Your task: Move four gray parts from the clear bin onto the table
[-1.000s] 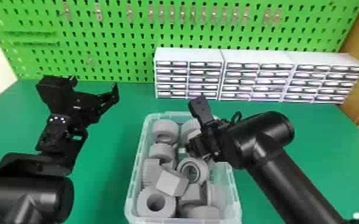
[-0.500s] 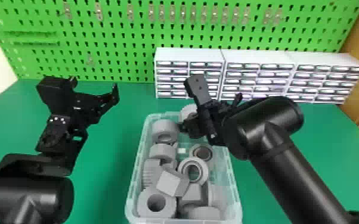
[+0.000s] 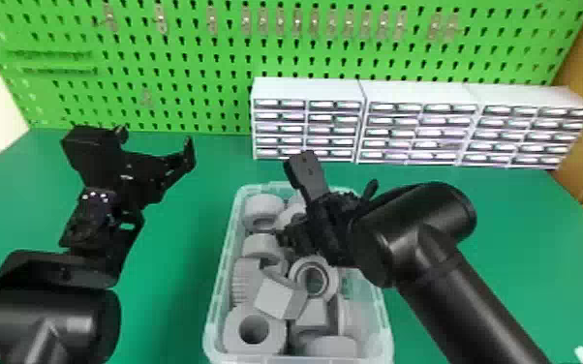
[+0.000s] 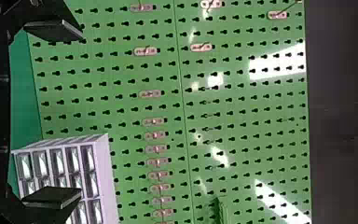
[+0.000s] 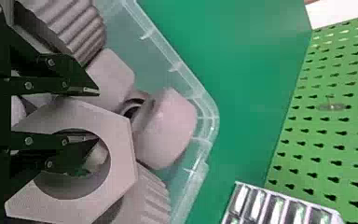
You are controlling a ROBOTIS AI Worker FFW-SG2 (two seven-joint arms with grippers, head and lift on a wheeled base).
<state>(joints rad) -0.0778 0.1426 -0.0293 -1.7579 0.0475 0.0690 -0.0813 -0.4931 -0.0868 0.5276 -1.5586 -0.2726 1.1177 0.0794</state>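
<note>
On the left, the left end effector [image 3: 156, 141] hangs above the green surface [image 3: 179, 232], its fingers spread wide with nothing between them. It waits clear of the job. Between it and the clear bin [image 3: 222, 271] runs a strip of surface that looks roomy enough to set parts down, reached over the bin's left wall.

All the gray parts I can make out, except the one in the right end effector, lie in the bin, heaped and leaning on one another, so I judge that none has been moved to the table and all four transfers are left.

Over the far right part of the bin is the right end effector [image 5: 98, 115], its fingers pinching the wall of a six-sided part [image 5: 122, 149], one in the hole, the other on its outer edge. Its arm slants in over the right wall, and that nut is already lifted above the other parts, so a straight lift past the rim is the safer way out. The white drawer cabinets [image 3: 310, 87] bound the room behind, farther right, and the open surface to the bin's right is largely under the arm.
</note>
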